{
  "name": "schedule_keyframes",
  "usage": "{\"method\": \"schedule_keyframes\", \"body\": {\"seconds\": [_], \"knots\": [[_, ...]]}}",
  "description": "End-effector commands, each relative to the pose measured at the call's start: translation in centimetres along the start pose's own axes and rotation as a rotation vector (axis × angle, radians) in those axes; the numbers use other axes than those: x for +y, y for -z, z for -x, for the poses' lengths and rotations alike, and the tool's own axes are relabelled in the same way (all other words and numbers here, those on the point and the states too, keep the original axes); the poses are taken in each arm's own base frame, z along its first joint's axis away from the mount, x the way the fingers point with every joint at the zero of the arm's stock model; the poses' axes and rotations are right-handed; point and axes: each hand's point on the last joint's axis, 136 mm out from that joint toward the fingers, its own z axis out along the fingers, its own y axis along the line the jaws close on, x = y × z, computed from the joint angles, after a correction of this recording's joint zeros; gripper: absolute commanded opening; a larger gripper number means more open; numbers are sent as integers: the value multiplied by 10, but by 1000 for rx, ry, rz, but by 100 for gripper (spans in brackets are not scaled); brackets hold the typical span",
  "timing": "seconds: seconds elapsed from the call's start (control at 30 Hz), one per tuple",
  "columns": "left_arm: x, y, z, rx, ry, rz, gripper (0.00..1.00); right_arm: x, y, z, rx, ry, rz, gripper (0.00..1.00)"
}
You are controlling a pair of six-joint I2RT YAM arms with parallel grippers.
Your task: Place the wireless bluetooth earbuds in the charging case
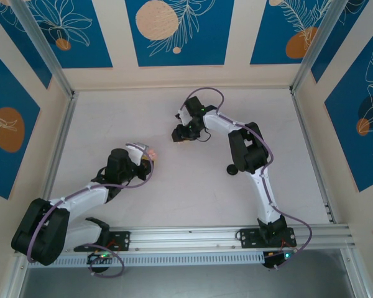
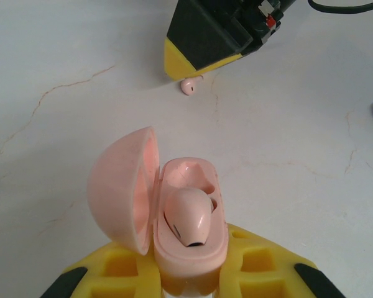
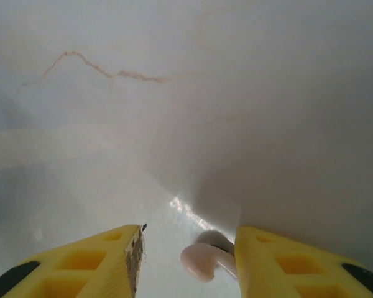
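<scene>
Loose pink earbud (image 3: 202,261) lies on the counter (image 3: 174,93) beyond the open pink case (image 2: 124,186), which the left hand (image 2: 189,282) pinches. Right hand (image 3: 186,248) spread astride the earbud. Judged light, smooth, slippery: grip across the bulb.

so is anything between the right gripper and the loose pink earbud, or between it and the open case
Nothing visible. The loose pink earbud lies on the table between the open fingers of the right gripper, and bare table separates it from the open pink case in the left gripper, one socket free.
</scene>
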Motion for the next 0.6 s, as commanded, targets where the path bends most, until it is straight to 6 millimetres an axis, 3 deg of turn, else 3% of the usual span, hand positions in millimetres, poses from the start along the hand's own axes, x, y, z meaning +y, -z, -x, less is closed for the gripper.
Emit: {"method": "schedule_keyframes", "body": {"seconds": [0.0,0.2,0.57], "knots": [[-1,3,14,-36,-17,-9,13,23,10,-24,78,15,42,42],[-1,4,12,-34,-13,-11,13,37,15,-35,110,12,26,40],[1,8,13,-22,-20,9,13,16,46,-17,81,-213,-241,41]]}}
